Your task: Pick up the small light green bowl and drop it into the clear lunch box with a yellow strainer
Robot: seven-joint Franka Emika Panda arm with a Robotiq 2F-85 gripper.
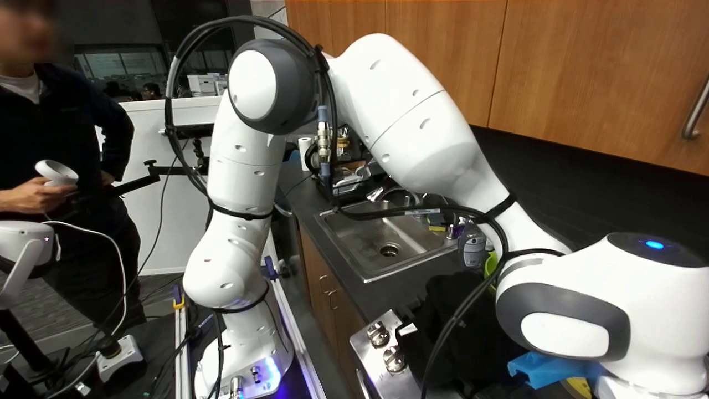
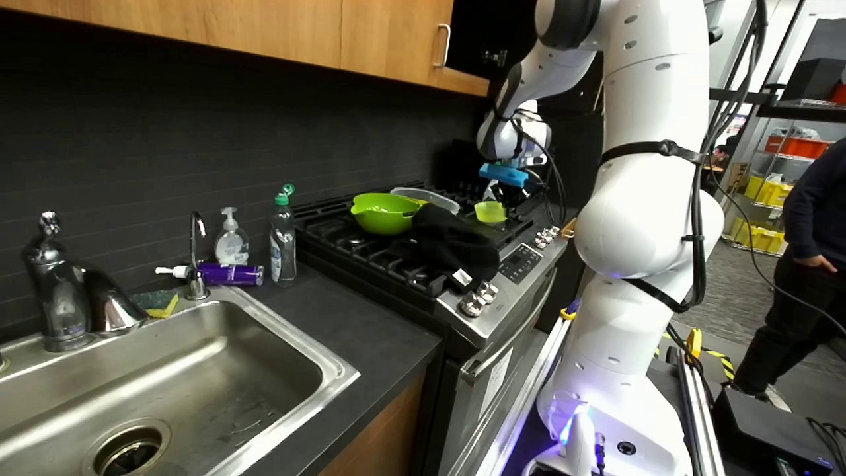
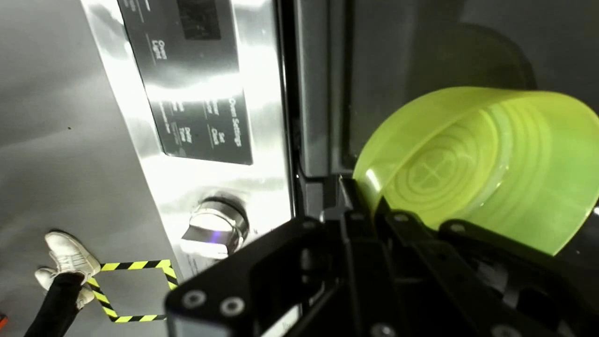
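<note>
The small light green bowl (image 2: 490,212) is near the far right part of the stove in an exterior view. It fills the right side of the wrist view (image 3: 435,168), its open side facing the camera. My gripper (image 3: 367,194) is shut on the bowl's wall, one finger inside and one outside. The gripper also shows in an exterior view (image 2: 510,193). The bowl looks tilted; its height above the stove is hard to tell. The clear lunch box (image 2: 437,198) stands behind the large green bowl, with a bit of yellow (image 2: 420,201) at its near side, probably the strainer.
A large green bowl (image 2: 382,213) and a black cloth (image 2: 456,246) lie on the stove grates (image 2: 330,228). Knobs (image 2: 473,304) line the stove's front. The wooden cabinet (image 2: 396,39) hangs above. Soap bottles (image 2: 283,241) stand by the sink (image 2: 218,370).
</note>
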